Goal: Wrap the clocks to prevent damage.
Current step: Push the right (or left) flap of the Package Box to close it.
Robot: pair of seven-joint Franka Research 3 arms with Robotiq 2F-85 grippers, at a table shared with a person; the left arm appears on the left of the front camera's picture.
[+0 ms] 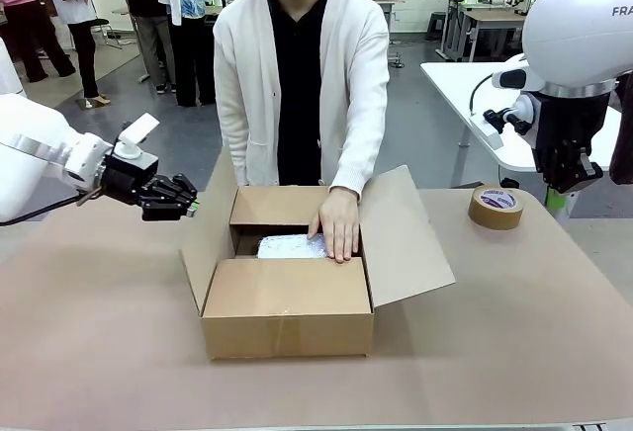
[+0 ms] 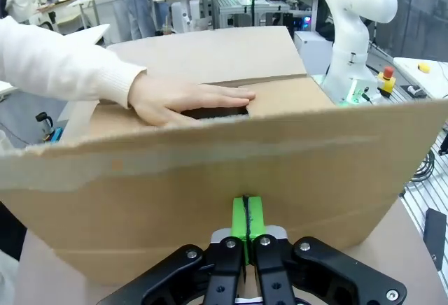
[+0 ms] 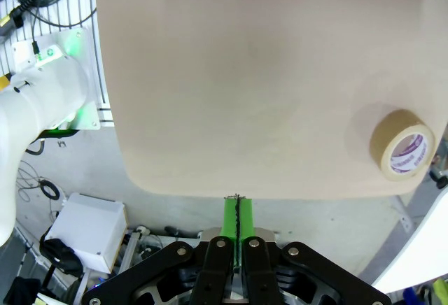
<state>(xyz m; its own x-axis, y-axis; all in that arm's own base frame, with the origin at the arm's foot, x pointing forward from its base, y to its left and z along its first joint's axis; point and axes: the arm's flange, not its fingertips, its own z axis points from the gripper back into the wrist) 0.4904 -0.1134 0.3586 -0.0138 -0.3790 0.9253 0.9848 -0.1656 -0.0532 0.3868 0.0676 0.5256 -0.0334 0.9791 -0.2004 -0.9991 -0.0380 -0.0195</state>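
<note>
An open cardboard box point(image 1: 287, 307) stands mid-table with its flaps spread. Inside lies a flat bundle in bubble wrap point(image 1: 287, 246); no bare clock shows, so the clocks are hidden. The person's hand point(image 1: 339, 228) lies across the box's opening. My left gripper point(image 1: 193, 209) is shut and empty, hovering just off the box's left flap point(image 2: 210, 172), with the person's hand point(image 2: 185, 98) beyond it. My right gripper point(image 1: 562, 186) hangs shut and empty above the table's right end, fingers together point(image 3: 238, 214) over the table edge point(image 3: 245, 186).
A roll of brown packing tape point(image 1: 496, 206) lies flat at the table's far right, also in the right wrist view point(image 3: 404, 144). The person stands at the far edge behind the box. Brown tabletop point(image 1: 99, 332) spreads left, right and in front of the box.
</note>
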